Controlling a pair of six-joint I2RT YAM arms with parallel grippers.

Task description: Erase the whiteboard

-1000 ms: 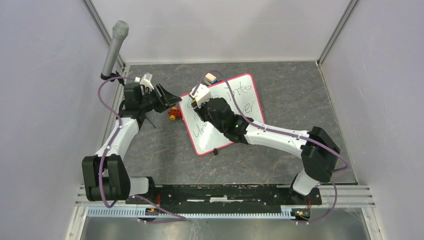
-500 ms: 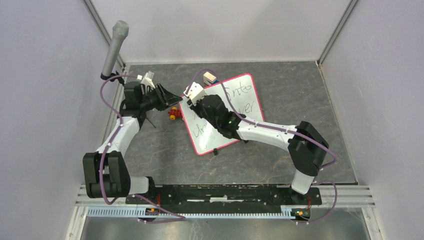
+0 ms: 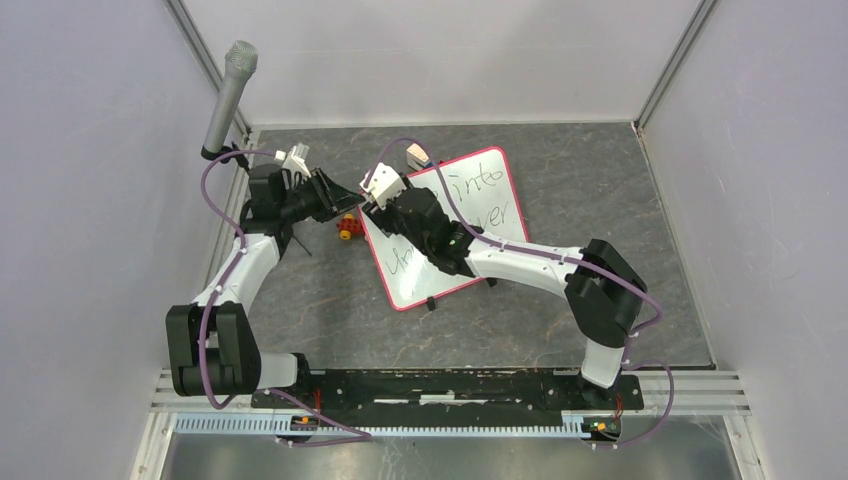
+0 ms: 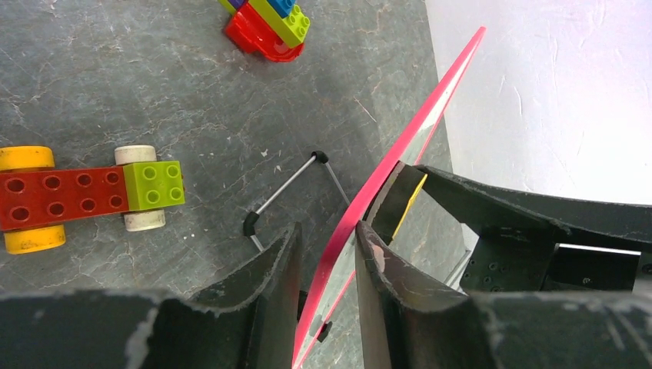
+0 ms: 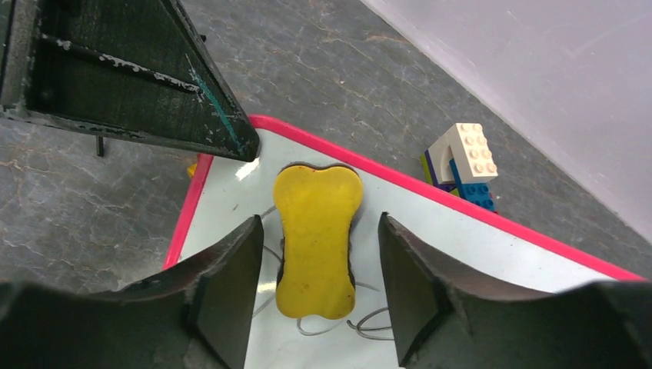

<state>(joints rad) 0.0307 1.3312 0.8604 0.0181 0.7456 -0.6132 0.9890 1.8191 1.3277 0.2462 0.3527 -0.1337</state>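
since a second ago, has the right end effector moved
yes, the right end effector slid left across the whiteboard, closer to the toy car

White arms [image 3: 520, 262] with black joints, purple cables [image 3: 204, 180], scuffed black fingers [image 4: 277, 284].

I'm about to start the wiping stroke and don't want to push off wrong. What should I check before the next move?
1. Eraser lying on the whiteboard: ok.
2. Right hand gripping the eraser: not ok; its fingers stand clear of it on both sides.
3. Left hand straddling the whiteboard's red rim: ok.
4. Left hand clamped firmly on the rim: not ok; its fingers are still closing.
5. Toy bricks off the board: ok; they sit beside the far rim.
6. Writing erased: not ok; marker lines show on the board.
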